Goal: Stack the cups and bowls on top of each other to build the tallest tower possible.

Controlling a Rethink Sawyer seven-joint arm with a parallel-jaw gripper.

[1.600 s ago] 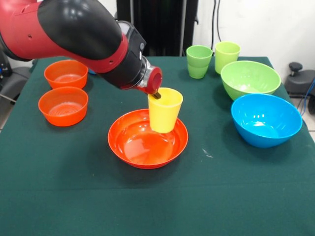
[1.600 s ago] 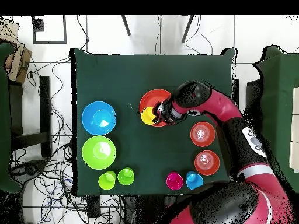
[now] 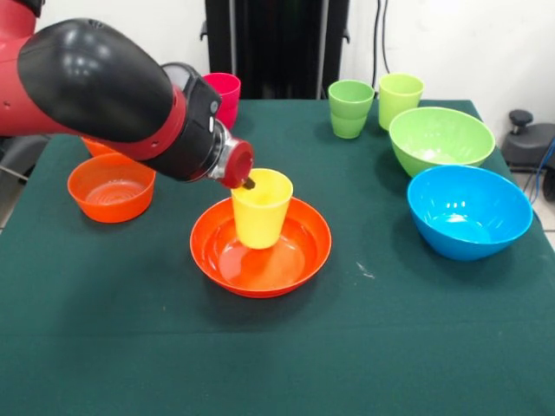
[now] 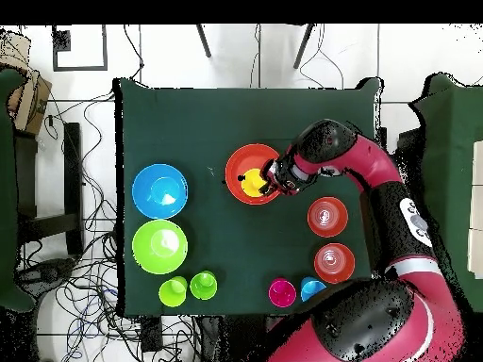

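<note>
Cups here look like light, thin-walled glossy plastic — stiff enough to keep their shape, but smooth and tapered, so a grip on the outer wall would likely slide; the rim seems the safer hold. The yellow cup point(image 3: 260, 208) stands upright in the wide orange bowl point(image 3: 299, 256), toward the bowl's middle, its base apparently on or just above the bowl floor — I cannot tell which. The gripper point(image 3: 249, 183) reaches in at the cup's rim on the arm's side, one dark tip showing at the lip; it appears pinched on that rim wall. From overhead, the gripper point(image 4: 267, 179) sits over the same bowl. Glossy on glossy, the cup could skate if nudged sideways on release.
</note>
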